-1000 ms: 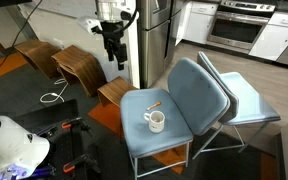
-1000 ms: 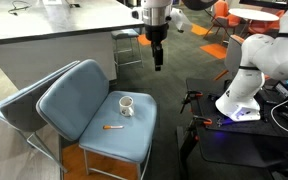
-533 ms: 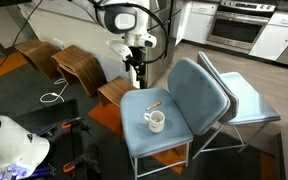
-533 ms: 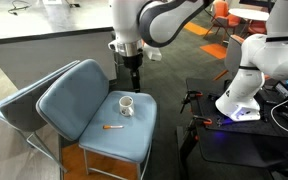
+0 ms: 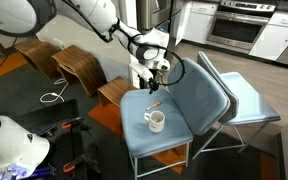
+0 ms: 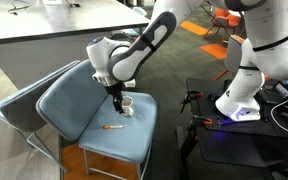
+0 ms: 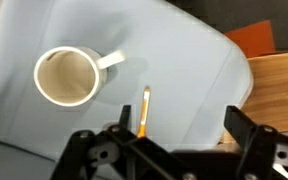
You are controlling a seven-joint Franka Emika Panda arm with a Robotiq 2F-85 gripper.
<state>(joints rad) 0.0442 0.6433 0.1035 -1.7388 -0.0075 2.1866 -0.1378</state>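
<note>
A thin orange pencil is seen lying flat on the blue chair seat, its length running from 12 to 6 o'clock in the wrist view. A white mug is set upright and empty on the same seat. It stands at about 10 o'clock of the pencil and apart from it, with its handle turned toward 2 o'clock.

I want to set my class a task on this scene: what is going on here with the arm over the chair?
The robot arm's black gripper hangs over the padded light-blue chair seat with its jaws open, holding nothing. In the wrist view, a thin orange pencil-like stick lies flat on the seat just below the jaws. A white ceramic mug stands upright beside it, apart from the stick. Nothing has been picked up yet.
</note>
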